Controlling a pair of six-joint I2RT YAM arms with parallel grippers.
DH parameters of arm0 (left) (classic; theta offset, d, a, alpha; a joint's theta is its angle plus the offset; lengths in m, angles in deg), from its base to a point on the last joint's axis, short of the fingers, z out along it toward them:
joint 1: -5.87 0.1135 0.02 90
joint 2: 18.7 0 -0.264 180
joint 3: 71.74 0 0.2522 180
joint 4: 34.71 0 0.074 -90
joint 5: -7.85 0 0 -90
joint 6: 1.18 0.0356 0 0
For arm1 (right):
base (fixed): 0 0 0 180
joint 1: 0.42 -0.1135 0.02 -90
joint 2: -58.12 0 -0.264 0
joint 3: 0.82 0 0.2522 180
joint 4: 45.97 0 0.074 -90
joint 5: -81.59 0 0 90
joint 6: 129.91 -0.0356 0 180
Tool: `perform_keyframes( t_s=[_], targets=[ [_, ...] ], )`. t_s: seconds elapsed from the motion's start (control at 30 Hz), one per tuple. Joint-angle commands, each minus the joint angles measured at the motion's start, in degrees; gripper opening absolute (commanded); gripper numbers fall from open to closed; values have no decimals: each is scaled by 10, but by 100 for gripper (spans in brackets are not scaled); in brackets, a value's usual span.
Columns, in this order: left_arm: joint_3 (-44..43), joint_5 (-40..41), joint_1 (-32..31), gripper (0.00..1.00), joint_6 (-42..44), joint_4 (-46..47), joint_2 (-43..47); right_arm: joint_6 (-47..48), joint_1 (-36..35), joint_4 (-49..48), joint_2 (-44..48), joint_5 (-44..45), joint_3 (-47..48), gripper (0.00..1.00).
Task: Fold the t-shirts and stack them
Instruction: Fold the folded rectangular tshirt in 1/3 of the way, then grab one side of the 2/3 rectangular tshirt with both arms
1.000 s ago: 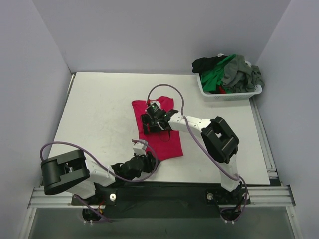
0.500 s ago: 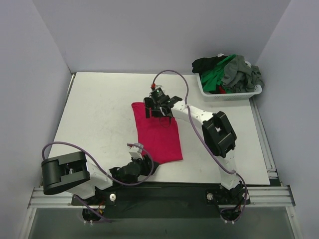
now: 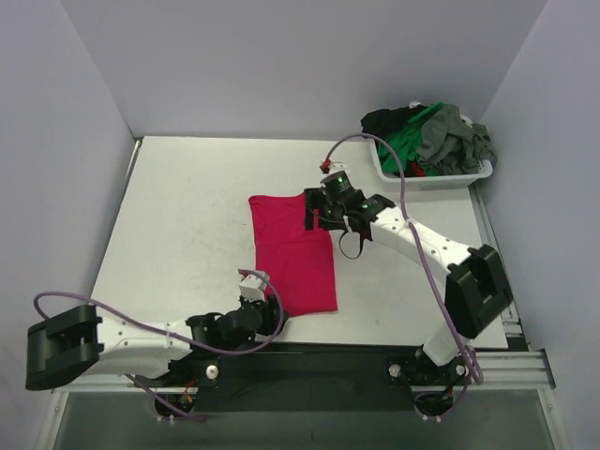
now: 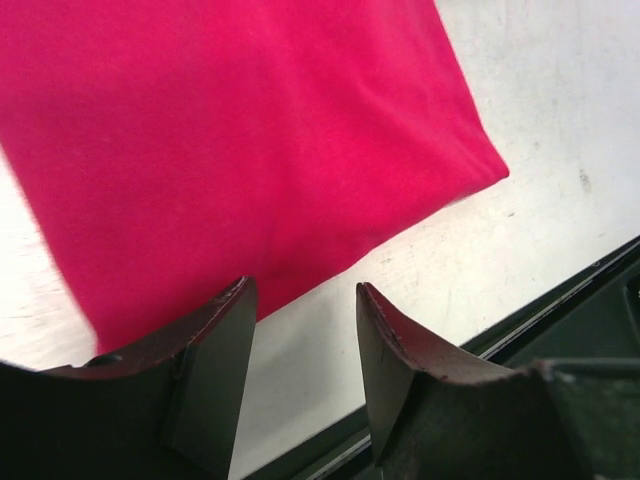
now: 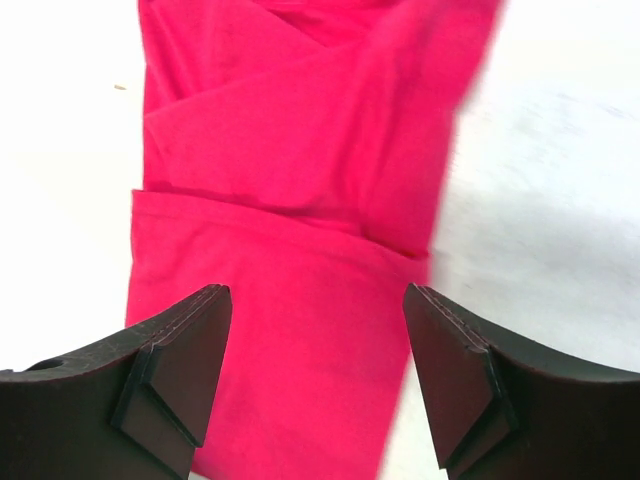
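Near edge: left gripper [image 3: 269, 312], jaws apart, empty, by crimson t-shirt's [image 3: 292, 253] near hem. T-shirt folded, flat on table [image 3: 187, 216]. Beyond: right gripper [image 3: 321, 212], spread, empty, above far end. Farthest: other t-shirts [image 3: 431, 136] heaped in white basket [image 3: 431, 178].

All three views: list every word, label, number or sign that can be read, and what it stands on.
None can be read. The red t-shirt is plain cloth, without print. The white basket and the clothes in it show no lettering from above.
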Motion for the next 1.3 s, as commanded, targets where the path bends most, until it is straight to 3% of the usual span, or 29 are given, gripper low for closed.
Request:
perform_keyframes(
  t_s=[0.0, 0.2, 0.43, 0.77, 1.27],
  targets=[
    [-37, 37, -1, 56, 32, -158, 91, -6, 13, 11, 72, 25, -71, 71],
    [-51, 58, 29, 60, 28, -284, 169, -41, 1, -5, 179, 12, -212, 71],
    [-42, -32, 139, 60, 49, -290, 152, -103, -99, -8, 215, 36, -308, 68],
    [-45, -46, 146, 61, 50, -321, 164, -167, -165, -11, 197, 64, -342, 63],
    [-41, -58, 149, 61, 43, -330, 163, -213, -185, -26, 183, 72, -392, 48]
  ],
)
